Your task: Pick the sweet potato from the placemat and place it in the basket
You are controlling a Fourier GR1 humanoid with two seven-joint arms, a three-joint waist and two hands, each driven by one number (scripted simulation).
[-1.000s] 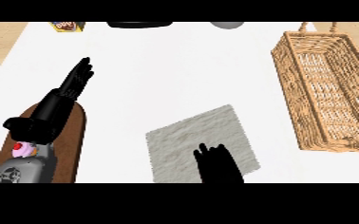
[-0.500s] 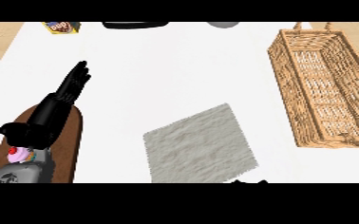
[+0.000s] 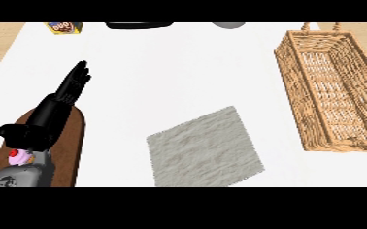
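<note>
The grey placemat point(image 3: 204, 150) lies at the lower middle of the white counter with nothing on it. The wicker basket point(image 3: 292, 80) stands along the right side, and only its woven floor shows inside. No sweet potato shows anywhere in the head view. My left hand point(image 3: 72, 85) rests at the left, open, with its fingers straight and pointing away from me. It is well apart from both the mat and the basket. My right hand is out of view.
A dark brown oval board point(image 3: 68, 143) lies under my left forearm, with a pink cupcake point(image 3: 18, 157) at its near end. Along the far edge sit a yellow packet point(image 3: 64, 27), a black object point(image 3: 140, 25) and a grey object point(image 3: 228, 25).
My right hand, which was over the placemat's near edge, has drawn back down and left the view. The left hand has stayed where it was.
</note>
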